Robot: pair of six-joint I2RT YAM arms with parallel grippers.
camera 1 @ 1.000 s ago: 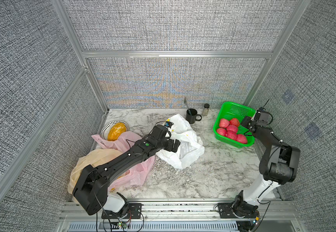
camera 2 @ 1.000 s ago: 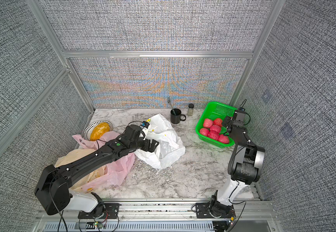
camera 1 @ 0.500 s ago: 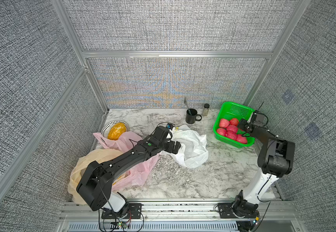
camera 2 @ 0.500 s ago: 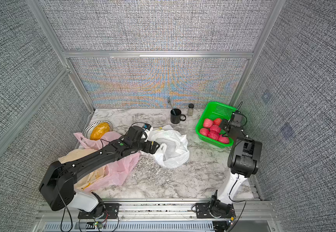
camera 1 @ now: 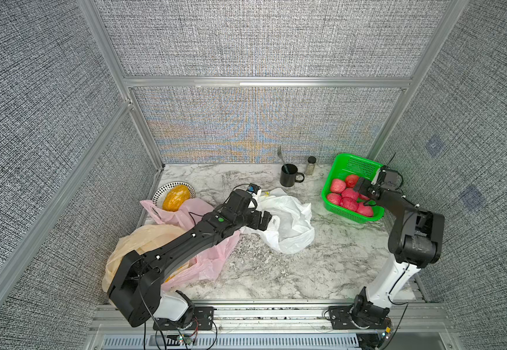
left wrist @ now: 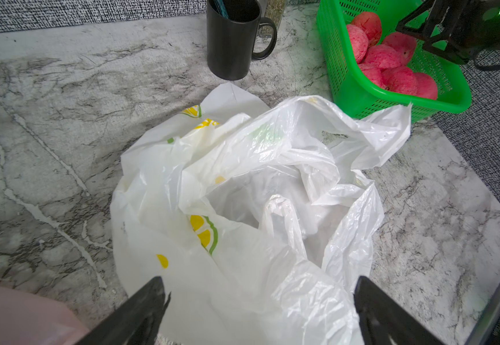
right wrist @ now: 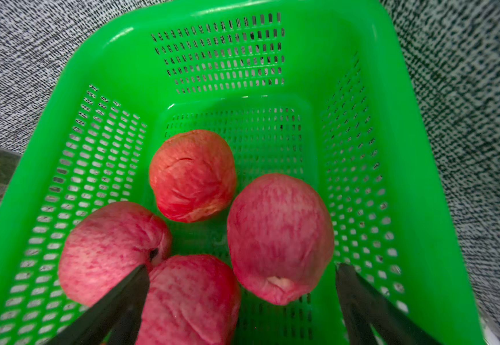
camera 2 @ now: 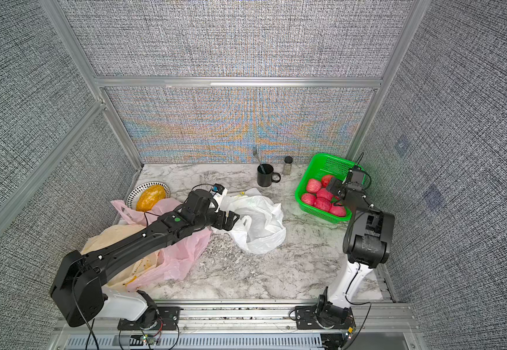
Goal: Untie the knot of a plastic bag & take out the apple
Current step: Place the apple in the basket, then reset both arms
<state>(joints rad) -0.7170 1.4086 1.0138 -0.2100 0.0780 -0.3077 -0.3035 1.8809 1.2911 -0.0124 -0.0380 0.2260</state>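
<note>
The left claw (left wrist: 259, 282) hangs released over the white plastic bag (left wrist: 257, 179), which lies crumpled and seemingly untied on the table (left wrist: 48, 119). The right claw (right wrist: 242, 267) stands spread wide above the green basket (right wrist: 212, 53), where an apple (right wrist: 278, 236) rests among others.

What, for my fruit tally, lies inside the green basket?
At least six red apples show in a top view, lying in the green basket. The right gripper above covers part of the pile.

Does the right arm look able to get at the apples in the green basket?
Likely yes: the right gripper hangs open just above the apples, and nothing covers the green basket.
</note>
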